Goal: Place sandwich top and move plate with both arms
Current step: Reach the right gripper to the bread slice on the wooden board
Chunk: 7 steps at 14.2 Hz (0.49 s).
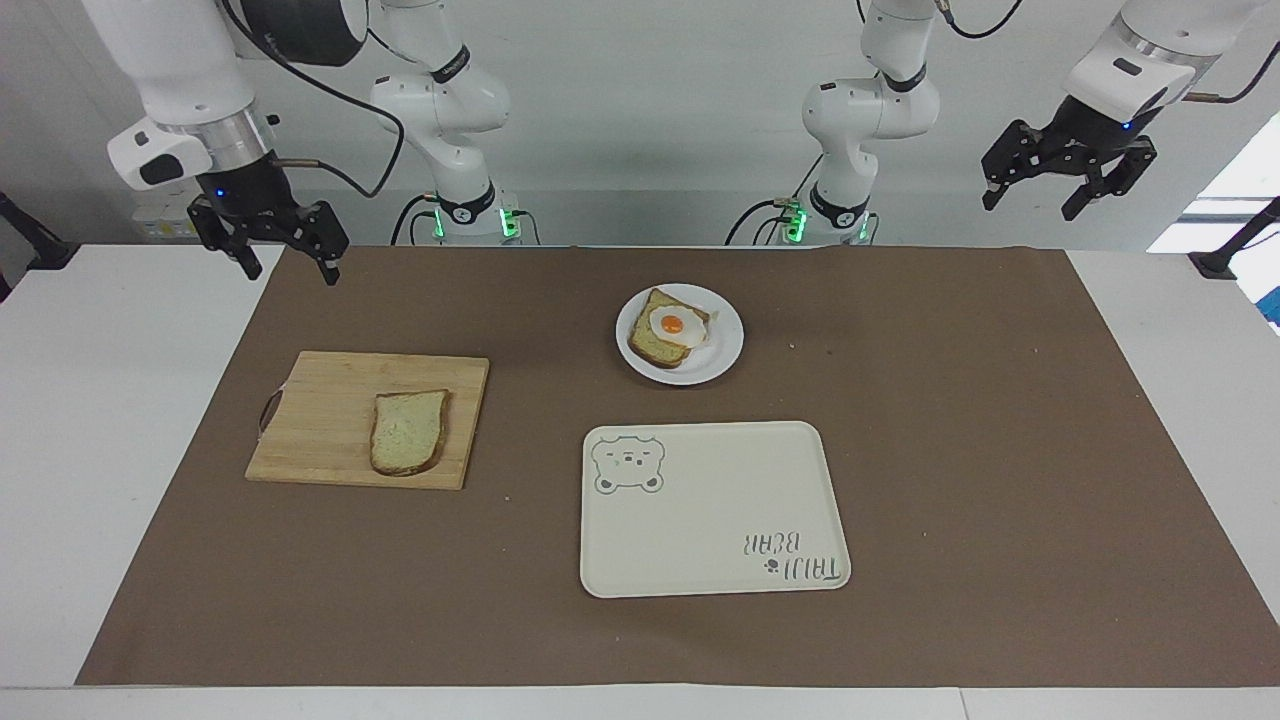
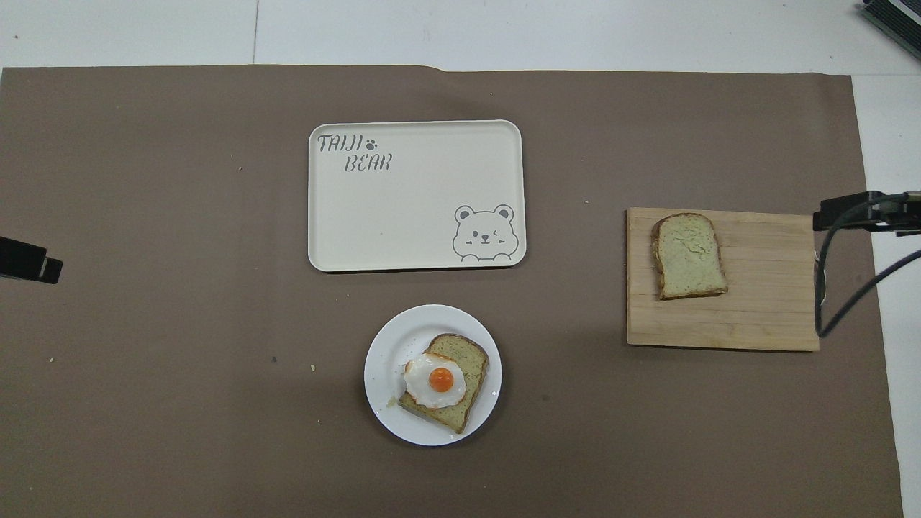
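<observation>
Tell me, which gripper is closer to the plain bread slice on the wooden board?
The right gripper. It hangs open above the mat's edge at the same end of the table as the bread slice. The left gripper hangs open, raised at the other end.
</observation>
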### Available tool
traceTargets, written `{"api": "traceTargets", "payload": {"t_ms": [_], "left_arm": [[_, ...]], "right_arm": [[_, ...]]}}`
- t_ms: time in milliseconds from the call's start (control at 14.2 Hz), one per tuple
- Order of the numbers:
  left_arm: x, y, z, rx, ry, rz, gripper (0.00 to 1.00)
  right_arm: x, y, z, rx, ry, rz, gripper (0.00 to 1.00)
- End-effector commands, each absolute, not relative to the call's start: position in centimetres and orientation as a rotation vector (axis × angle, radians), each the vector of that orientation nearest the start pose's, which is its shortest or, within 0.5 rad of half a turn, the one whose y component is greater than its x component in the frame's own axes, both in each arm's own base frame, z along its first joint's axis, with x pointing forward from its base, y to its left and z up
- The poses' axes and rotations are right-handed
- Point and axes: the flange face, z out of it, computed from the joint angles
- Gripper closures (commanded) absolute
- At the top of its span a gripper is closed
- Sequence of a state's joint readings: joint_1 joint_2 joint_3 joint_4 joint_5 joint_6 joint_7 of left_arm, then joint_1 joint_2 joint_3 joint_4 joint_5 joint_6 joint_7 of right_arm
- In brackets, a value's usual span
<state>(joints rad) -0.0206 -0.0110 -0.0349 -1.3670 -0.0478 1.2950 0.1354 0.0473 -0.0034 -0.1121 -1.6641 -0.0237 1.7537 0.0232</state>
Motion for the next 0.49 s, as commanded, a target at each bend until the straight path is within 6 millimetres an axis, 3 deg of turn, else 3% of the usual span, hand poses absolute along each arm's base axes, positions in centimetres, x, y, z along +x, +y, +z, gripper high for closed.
{"api": "traceTargets", "payload": {"t_ms": [0,281,421], "left_arm": [[50.8,-3.9,70.1,-3.168,0.333,0.122,0.00],[50.5,-4.0,70.3,-3.167,0.333,0.127,0.00],[50.5,-4.0,70.3,-3.169,0.334,0.127,0.00]], "right_arm": [[60.2,-3.8,55.1,-3.163,0.143,-0.156,0.00],[63.2,-4.3,47.7,-3.165,0.152,-0.120,0.00],[62.4,-3.5,43.6,-3.148,0.113,-0.082,0.00]]}}
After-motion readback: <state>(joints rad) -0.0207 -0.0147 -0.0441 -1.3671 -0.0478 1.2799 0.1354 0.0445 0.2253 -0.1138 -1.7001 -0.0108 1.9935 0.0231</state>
